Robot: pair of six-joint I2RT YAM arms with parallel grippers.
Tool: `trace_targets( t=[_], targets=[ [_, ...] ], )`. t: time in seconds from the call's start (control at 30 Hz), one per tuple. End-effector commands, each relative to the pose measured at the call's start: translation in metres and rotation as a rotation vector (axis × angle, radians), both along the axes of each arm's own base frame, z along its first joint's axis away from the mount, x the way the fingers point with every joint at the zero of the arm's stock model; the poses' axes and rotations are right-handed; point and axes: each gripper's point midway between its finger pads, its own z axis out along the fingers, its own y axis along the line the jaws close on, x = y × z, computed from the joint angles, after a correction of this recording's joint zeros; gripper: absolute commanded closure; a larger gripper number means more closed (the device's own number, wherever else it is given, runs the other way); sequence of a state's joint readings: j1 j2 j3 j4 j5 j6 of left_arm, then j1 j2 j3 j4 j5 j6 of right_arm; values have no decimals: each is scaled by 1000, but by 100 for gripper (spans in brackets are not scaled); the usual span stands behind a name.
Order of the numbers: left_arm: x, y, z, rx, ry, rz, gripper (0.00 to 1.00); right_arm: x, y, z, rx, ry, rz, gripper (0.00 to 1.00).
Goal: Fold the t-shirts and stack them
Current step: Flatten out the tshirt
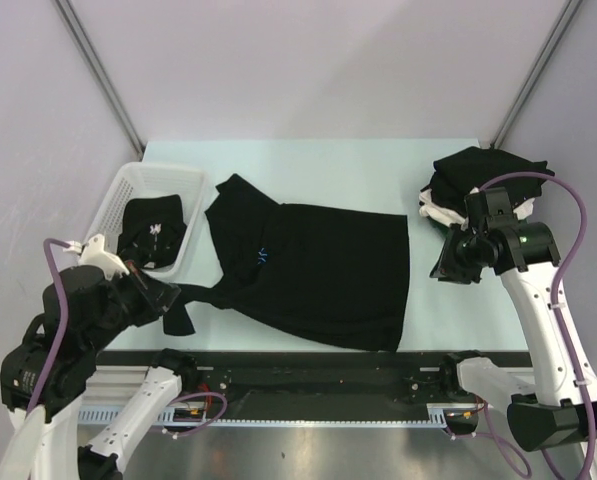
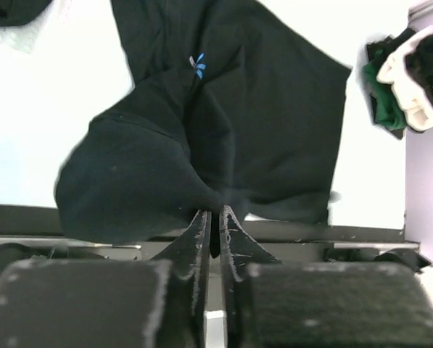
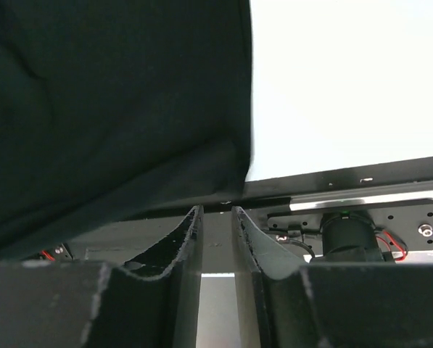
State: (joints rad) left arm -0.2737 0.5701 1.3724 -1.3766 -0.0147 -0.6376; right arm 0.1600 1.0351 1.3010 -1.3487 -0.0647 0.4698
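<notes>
Right gripper (image 3: 217, 212): two dark ridged fingers (image 3: 174, 243), tips parted by a narrow gap, nothing between them
Black t-shirt (image 3: 107, 101): ahead and left of the tips, its lower edge running just beyond the left fingertip; contact not discernible
Pale table top (image 3: 347, 80): ahead, right
Dark rail (image 3: 390, 177): crossing just beyond the tips
Bracket (image 3: 419, 217) carrying a black cylindrical part (image 3: 347, 233) and red wires (image 3: 389, 243): right of the right finger

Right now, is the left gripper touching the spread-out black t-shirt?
Touching. The left wrist view shows the left gripper pinching a bunched fold of the black t-shirt between its jaws.
</notes>
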Motion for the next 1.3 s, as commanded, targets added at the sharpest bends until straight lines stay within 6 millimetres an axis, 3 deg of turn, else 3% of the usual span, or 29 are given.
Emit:
trace_targets(
  t=[0.0, 0.1, 0.33, 0.47, 0.53, 0.77, 1.0, 1.27],
  targets=[
    [3, 7, 30, 34, -37, 17, 85, -24, 1, -2, 8, 109, 23, 72],
    [9, 13, 43, 81, -61, 24, 81, -13, 0, 2, 2, 65, 17, 71],
    [14, 9, 43, 72, -46, 21, 70, 13, -5, 1, -39, 6, -7, 71],
    [23, 5, 44, 51, -90, 16, 71, 31, -12, 1, -78, -48, -38, 71],
    [30, 2, 34, 40, -80, 20, 73, 44, -13, -1, -96, -79, -50, 71],
    [67, -13, 12, -4, -118, 15, 75, 90, -3, -26, -170, -143, -26, 71],
    [95, -26, 18, -42, -178, -1, 75, 138, 13, -54, -238, -171, 10, 71],
    [110, -42, 19, -59, -175, -78, 76, 182, 15, -85, -342, -203, 33, 71]
  ],
)
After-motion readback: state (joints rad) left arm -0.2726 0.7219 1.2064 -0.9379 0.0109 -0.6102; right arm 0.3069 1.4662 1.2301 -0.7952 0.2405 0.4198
